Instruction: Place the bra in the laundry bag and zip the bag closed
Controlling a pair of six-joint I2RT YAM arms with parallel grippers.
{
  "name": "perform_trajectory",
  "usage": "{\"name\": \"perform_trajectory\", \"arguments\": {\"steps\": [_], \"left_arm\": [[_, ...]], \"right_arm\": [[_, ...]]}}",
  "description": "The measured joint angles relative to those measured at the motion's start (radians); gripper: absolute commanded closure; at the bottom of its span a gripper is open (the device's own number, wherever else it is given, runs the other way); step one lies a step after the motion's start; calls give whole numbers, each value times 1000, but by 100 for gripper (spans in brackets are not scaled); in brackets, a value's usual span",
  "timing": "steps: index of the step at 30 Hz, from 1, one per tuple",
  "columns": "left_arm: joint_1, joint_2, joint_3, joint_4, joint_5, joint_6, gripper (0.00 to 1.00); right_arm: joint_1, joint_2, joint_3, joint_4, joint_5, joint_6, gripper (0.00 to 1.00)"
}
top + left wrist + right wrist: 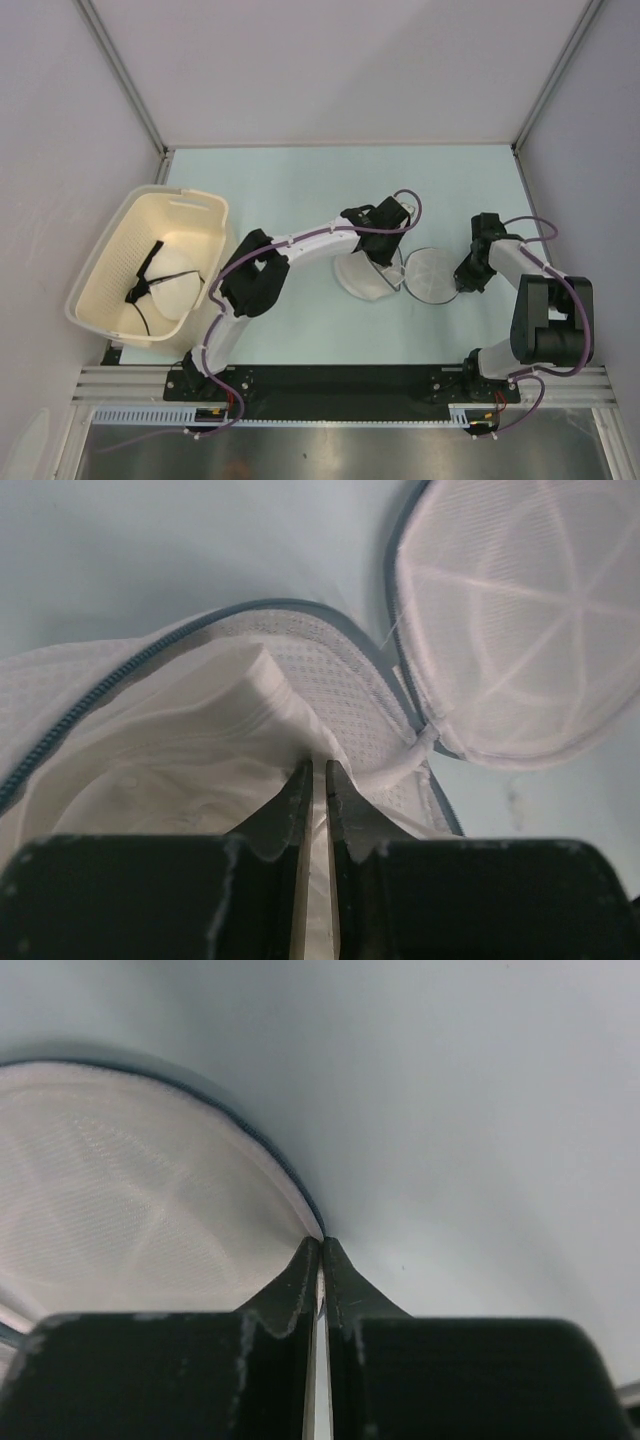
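Note:
The laundry bag lies open like a clamshell at mid-table, with a left half [362, 282] and a flat round lid [432, 275]. The white satin bra [190, 770] sits inside the left half, within its mesh wall and blue-grey zipper rim [330, 675]. My left gripper [321, 770] is shut on a fold of the bra's white fabric just inside that rim; it also shows in the top view [385, 262]. My right gripper [320, 1242] is shut on the lid's rim [290, 1185] at its right edge, and it also shows from above [462, 283]. The lid [520, 620] lies flat.
A cream slotted basket [100, 265] stands at the left, holding a black strappy garment [148, 272] and a white bundle [178, 285]. Grey walls enclose the table on three sides. The arm bases and rail run along the near edge.

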Motion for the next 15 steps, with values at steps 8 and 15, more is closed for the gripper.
{"name": "perform_trajectory", "arguments": {"steps": [8, 15], "left_arm": [[9, 54, -2, -3, -40, 10, 89], [13, 39, -29, 14, -53, 24, 72]], "right_arm": [[120, -181, 188, -220, 75, 5, 100], [328, -281, 415, -373, 107, 32, 100]]}}
